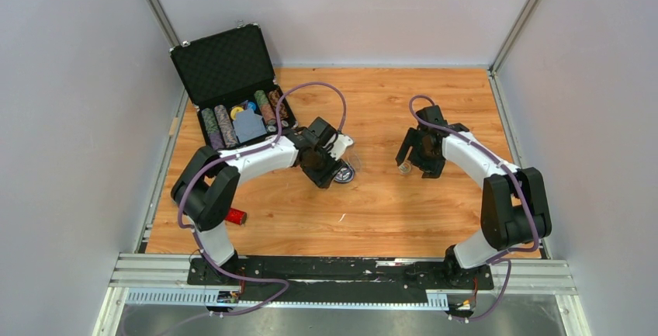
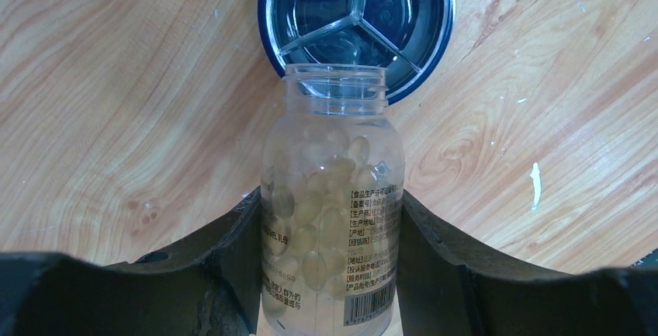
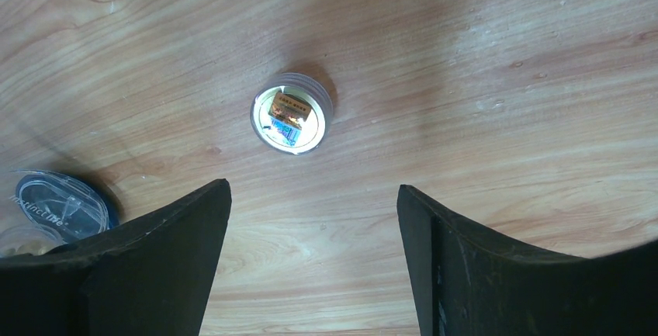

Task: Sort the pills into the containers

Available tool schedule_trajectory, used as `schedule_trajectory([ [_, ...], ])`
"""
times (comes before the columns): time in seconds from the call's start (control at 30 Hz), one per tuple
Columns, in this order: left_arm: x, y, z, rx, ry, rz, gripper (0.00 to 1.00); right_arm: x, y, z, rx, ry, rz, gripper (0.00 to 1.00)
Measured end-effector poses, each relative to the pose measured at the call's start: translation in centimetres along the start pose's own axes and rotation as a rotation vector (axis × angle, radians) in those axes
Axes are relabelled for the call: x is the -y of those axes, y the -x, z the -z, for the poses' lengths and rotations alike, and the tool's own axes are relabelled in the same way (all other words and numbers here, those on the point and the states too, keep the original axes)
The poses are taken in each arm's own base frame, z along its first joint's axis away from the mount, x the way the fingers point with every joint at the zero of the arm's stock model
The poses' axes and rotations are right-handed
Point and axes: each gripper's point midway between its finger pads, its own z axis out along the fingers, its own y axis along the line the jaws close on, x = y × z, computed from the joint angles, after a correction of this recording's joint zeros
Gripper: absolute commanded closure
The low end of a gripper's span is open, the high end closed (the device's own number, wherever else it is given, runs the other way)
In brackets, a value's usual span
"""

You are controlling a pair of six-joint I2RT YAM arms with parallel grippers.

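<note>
Wood table | one three-compartment dish | left jaws pinch one pill bottle | right jaws spread

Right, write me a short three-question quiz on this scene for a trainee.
1. True or false: the left jaws are shut on the pill bottle.
2. How many compartments do the dividers of the dish form? A two, B three, C six.
3. Fill the gap: the right jaws, near the small round clear container, stand ___.
Key: 1 true; 2 B; 3 open.
</note>
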Motion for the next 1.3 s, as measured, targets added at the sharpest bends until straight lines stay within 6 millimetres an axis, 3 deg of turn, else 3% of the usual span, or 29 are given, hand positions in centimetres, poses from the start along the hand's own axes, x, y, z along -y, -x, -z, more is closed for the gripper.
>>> schedule_trajectory([
  [0.27, 0.5, 0.8, 0.5, -0.019, -0.005, -0.013, 1.00, -0.1, -0.1, 0.0, -0.006, 0.008, -0.001, 0.21],
  [0.9, 0.1, 0.9, 1.1, -0.095, 0.031, -0.013, 1.00, 0.0, -0.2, -0.1, -0.014, 0.011, -0.007, 0.22],
  [1.3, 0.9, 0.7, 0.7, -0.142, 0.021, -0.038, 1.00, -0.3, -0.8, -0.2, -0.041, 0.037, -0.008, 0.23],
])
